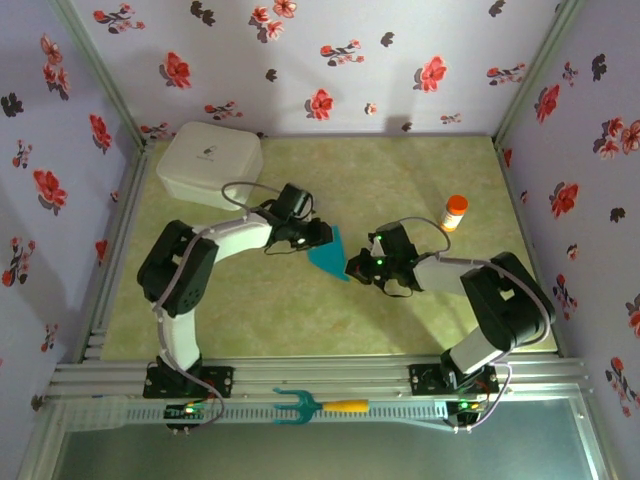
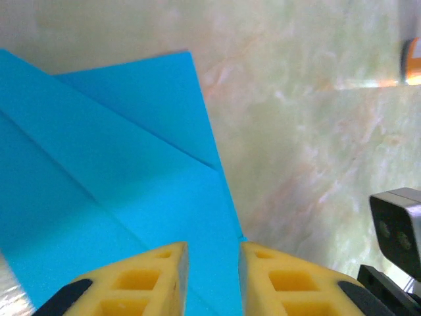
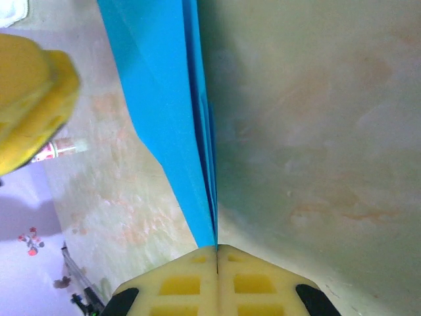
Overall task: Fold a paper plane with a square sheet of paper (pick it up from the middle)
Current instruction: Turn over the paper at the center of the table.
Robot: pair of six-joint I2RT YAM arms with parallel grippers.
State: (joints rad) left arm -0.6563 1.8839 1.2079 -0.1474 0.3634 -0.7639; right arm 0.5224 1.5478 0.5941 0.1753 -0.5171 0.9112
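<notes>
Two grippers meet at the middle of the top view, over the green table (image 1: 400, 180). We note the right gripper (image 3: 217, 249) fully closed, its yellow fingers pinching an edge of the teal sheet of paper (image 3: 164, 99), where stacked layers show. The left gripper (image 2: 212, 253) stands narrowly parted, with the sheet's edge running into the gap; we cannot tell whether either pad touches it. Creases cross the sheet in the left wrist view, where the frame cuts off its left part. From above, both grippers hide much of it. A blurred yellow shape (image 3: 33, 99) at the upper left of the right wrist view is hard to identify.
</notes>
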